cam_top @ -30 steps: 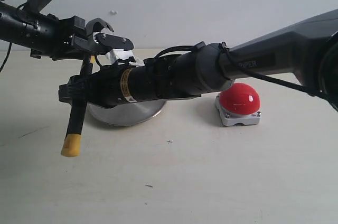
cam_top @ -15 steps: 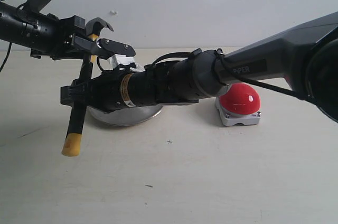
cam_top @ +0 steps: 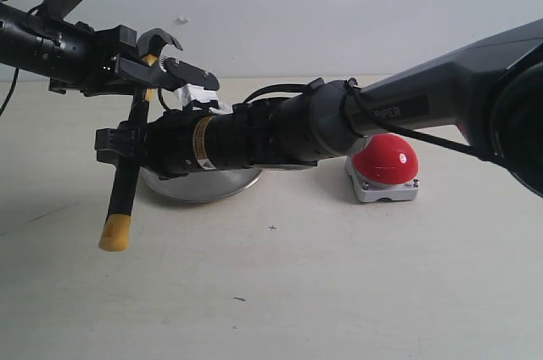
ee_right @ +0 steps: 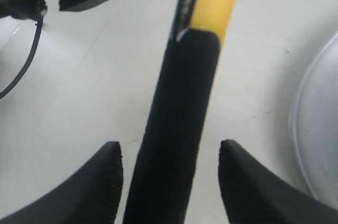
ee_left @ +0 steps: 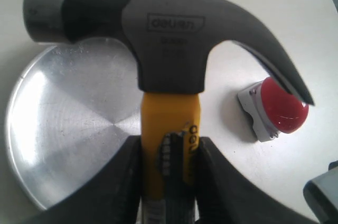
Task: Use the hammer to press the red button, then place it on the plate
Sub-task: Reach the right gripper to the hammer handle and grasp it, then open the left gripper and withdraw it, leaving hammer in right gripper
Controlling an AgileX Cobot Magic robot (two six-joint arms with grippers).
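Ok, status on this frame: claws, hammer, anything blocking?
Left claw shut on hammer at yellow neck, head up. Right claw open, straddling black handle, not touching. Hammer airborne, off red button and plate. Right arm crosses in front of plate.

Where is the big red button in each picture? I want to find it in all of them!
Exterior view: the red button sits on the table right of the middle, just under the right arm.
Left wrist view: the red button is beside the claw tip of the hammer.
Right wrist view: not in it.
Shared landmark: the plate shows in all three.
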